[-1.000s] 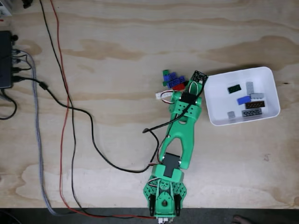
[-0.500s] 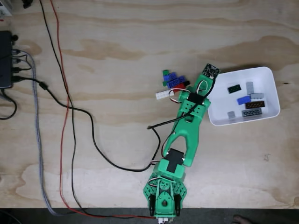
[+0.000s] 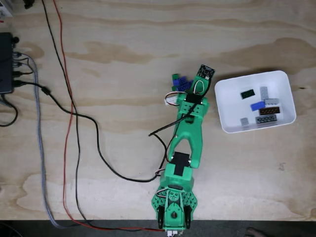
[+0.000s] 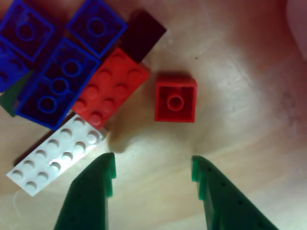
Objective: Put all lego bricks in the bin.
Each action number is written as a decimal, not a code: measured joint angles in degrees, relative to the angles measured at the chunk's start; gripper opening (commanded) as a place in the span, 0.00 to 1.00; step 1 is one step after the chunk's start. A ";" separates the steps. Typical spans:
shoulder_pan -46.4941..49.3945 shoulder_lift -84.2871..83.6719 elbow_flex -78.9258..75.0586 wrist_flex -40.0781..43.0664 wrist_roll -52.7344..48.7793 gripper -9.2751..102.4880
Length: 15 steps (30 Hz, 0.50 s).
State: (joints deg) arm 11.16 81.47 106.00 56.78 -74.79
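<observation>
Green arm (image 3: 188,132) stretched up from the near edge of the plywood desk (image 3: 123,44) in the fixed view, wrist board over the loose heap of lego bricks (image 3: 181,83). Tool (image 4: 152,171) partly open in the other view, both green fingertips (image 4: 106,168) entering from the bottom edge, bare wood between them, nothing gripped.

Just above the gap, a small red brick (image 4: 175,102) lying upside down, hollow underside and centre tube showing, apart from the rest of the heap. To its left, a larger red brick (image 4: 110,86) studs up, tilted, touching a white brick (image 4: 56,154) at its lower corner; white brick just above the left fingertip. Further left and above, several blue bricks (image 4: 61,81) upside down and packed together, a sliver of green (image 4: 13,95) peeking from under them. A dark brick (image 4: 143,32) at the top edge of the larger red one; colour hard to judge in this dim light, possibly black or brown.

Bin (image 3: 228,126) on the desk to the right of the arm in the fixed view, well apart from the heap. Inside it, black, grey, blue and brown bricks (image 3: 260,106) scattered toward the right half. Black, red and grey cables (image 3: 66,123) trailing across the left part of the desk.
</observation>
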 measured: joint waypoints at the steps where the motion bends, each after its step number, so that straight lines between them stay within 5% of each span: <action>1: 0.26 -0.79 -0.09 0.00 -0.18 0.24; 15: 3.69 -8.53 -10.46 0.00 -2.81 0.18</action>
State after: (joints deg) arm 14.85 72.95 95.54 56.78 -77.61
